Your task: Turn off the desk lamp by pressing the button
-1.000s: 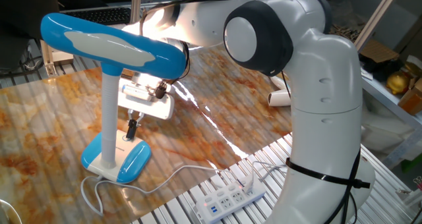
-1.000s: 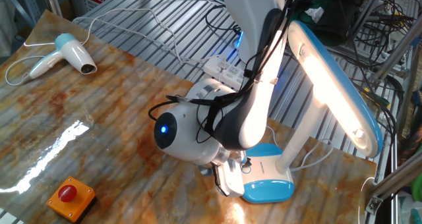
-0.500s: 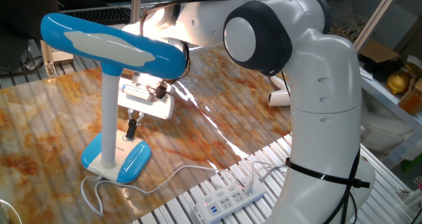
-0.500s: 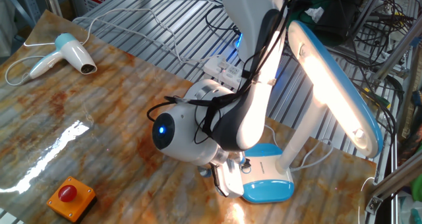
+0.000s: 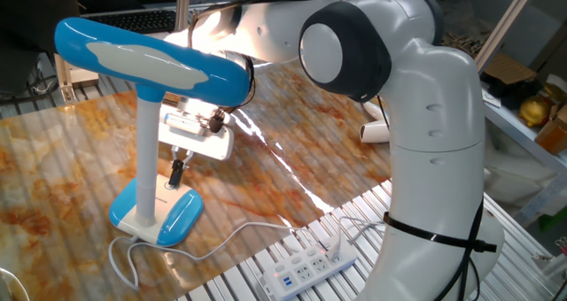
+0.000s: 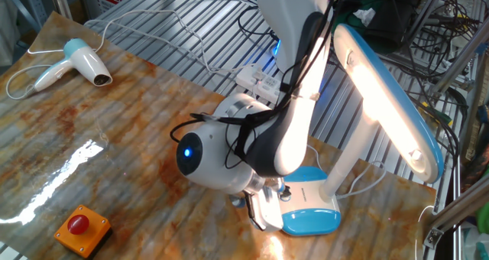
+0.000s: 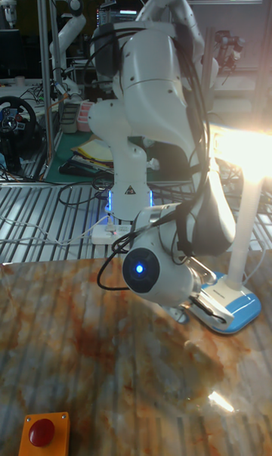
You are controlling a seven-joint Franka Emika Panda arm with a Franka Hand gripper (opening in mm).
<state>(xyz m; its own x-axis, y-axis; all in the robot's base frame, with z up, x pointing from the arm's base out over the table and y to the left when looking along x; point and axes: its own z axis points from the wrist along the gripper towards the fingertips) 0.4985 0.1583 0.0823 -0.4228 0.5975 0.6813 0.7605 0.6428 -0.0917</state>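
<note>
Item: desk lamp (image 5: 151, 115), blue-and-white plastic, standing upright on the marbled table (image 5: 53, 177). Long oval head on a slim pale column above a rounded base (image 5: 159, 214); head lit, glowing strongly in the other fixed view. White cord (image 5: 221, 239) trailing from the base toward a power strip (image 5: 310, 267) just beyond the lamp-side table edge.

Handling, judged: light and top-heavy, rigid shell, smooth and likely slippery; liable to slide or tip under a sideways shove. No grasp called for, only a short, straight-down press on the button, with force kept vertical over the base.

Button: on the base's white face; too small or hidden to pick out here.

Gripper (image 5: 177, 172): dark tips low, just above the base beside the column. Finger spacing: shut.

Also near the lamp: hair dryer (image 6: 80, 61) and red push-button box (image 6: 80, 228), both well apart from it.
</note>
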